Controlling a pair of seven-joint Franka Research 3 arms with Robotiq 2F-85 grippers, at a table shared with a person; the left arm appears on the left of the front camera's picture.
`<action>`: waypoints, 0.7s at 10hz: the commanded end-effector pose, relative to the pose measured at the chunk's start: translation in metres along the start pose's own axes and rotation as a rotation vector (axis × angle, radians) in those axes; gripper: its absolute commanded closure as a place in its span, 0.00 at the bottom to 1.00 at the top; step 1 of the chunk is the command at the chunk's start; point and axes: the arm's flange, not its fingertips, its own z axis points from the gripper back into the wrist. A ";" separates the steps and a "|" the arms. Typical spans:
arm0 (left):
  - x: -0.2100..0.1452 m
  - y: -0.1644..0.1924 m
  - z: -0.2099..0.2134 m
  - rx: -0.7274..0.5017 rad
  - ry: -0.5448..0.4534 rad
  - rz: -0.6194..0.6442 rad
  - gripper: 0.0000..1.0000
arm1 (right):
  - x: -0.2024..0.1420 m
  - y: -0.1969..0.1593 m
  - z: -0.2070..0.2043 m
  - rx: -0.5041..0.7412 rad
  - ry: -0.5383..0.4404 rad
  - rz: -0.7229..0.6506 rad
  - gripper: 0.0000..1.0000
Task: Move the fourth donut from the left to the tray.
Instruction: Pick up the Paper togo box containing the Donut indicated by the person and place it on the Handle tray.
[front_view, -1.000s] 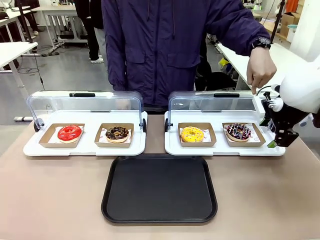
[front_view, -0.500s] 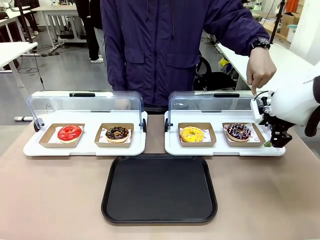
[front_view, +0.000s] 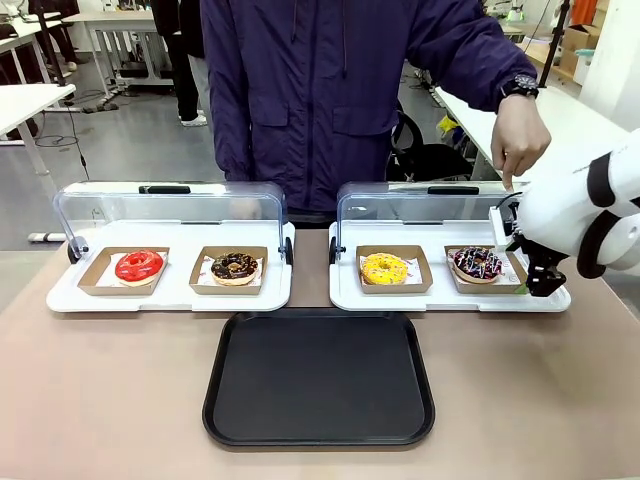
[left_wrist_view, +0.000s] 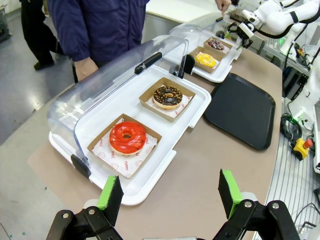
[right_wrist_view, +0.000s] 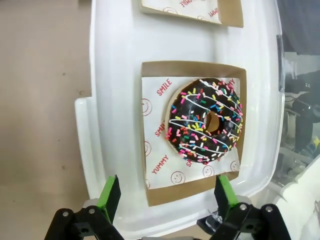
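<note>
front: dark choc-glazed ring donut w/ white+pink streaks and sprinkles (front_view: 477, 263) sits in shallow brown cardboard holder (front_view: 470, 287) on right-hand white tray w/ clear lid (front_view: 440, 300), lid up. big black rectangular plastic tray (front_view: 319, 378) lies nearer, apart from donut. right gripper (front_view: 541, 277) just beside holder, at white tray's right end. person's hand (front_view: 520, 140) above lid corner.
l wrist: left gripper (left_wrist_view: 169, 192) jaws apart, holding nothing, well away from red-glazed ring donut (left_wrist_view: 127, 137).
r wrist: right jaws apart, green pads (right_wrist_view: 110, 191) short of donut, not touching it.
</note>
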 end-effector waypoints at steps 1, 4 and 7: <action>0.001 -0.002 0.001 -0.006 -0.011 -0.007 0.00 | -0.013 -0.014 -0.015 0.000 -0.014 0.025 0.00; 0.001 -0.002 0.001 -0.006 -0.011 -0.007 0.00 | -0.022 -0.024 -0.026 0.039 -0.003 0.023 0.00; 0.001 -0.002 0.001 -0.006 -0.011 -0.007 0.00 | -0.026 -0.027 -0.039 0.089 -0.004 0.021 0.00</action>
